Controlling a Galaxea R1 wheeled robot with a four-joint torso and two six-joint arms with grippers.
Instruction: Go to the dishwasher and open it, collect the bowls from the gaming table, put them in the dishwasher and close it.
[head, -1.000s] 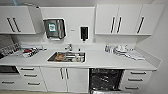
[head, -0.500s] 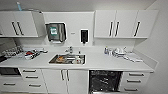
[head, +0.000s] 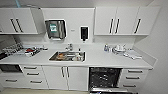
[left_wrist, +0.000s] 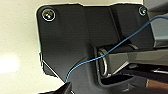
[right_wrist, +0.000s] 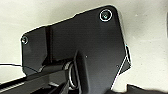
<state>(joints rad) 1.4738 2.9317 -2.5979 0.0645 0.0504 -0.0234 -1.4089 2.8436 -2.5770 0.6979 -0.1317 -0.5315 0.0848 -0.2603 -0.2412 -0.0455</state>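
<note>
dishwasher (head: 105, 78) under bench's right end, door dropped open, dark racks showing | sink (head: 67, 56) mid-bench, cups (head: 119, 48) by right corner | jaws: cannot tell, either arm | risk: lowered door juts out, base could clip it.

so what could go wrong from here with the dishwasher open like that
The dishwasher stands open under the counter, with its door lowered at the bottom edge of the head view. Driving closer, the base might bump that door. The drawers sit right beside the opening, so an arm reaching into the dark racks could catch their handles.
</note>
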